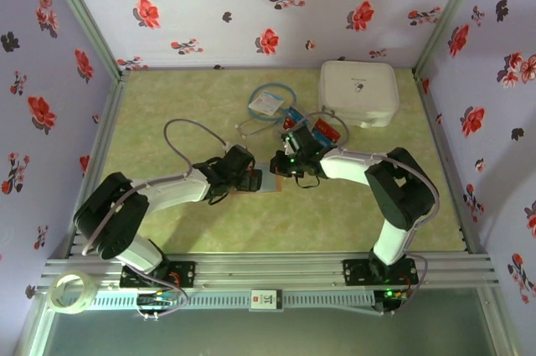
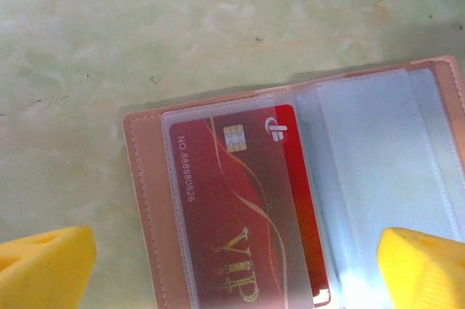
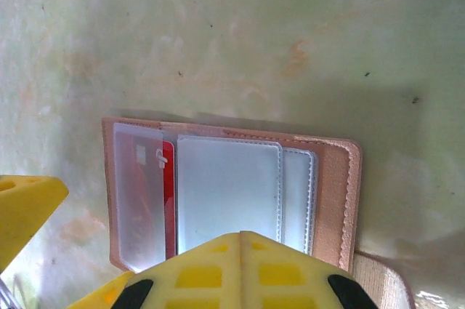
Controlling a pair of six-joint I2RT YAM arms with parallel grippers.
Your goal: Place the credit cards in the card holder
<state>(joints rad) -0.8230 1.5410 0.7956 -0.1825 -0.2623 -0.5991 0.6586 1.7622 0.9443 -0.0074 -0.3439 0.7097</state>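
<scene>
There is 1 card holder (image 3: pixel 336 193), open with 3 clear sleeves (image 3: pixel 229 193) showing, and 1 red card (image 2: pixel 240 229) in a sleeve. At least 2 more credit cards (image 1: pixel 325 130), red and blue, overlap in a loose cluster; their exact number cannot be told. Also here are 1 white case (image 1: pixel 358 92), 1 white tag (image 1: pixel 268 105) on a blue cord loop, 1 roll of tape (image 1: pixel 71 291) and 2 arms (image 1: pixel 167 193).

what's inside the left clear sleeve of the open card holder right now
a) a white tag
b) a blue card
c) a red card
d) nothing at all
c: in the left wrist view a red card with a chip and "VIP" lettering lies under the clear sleeve of the open card holder.
</scene>
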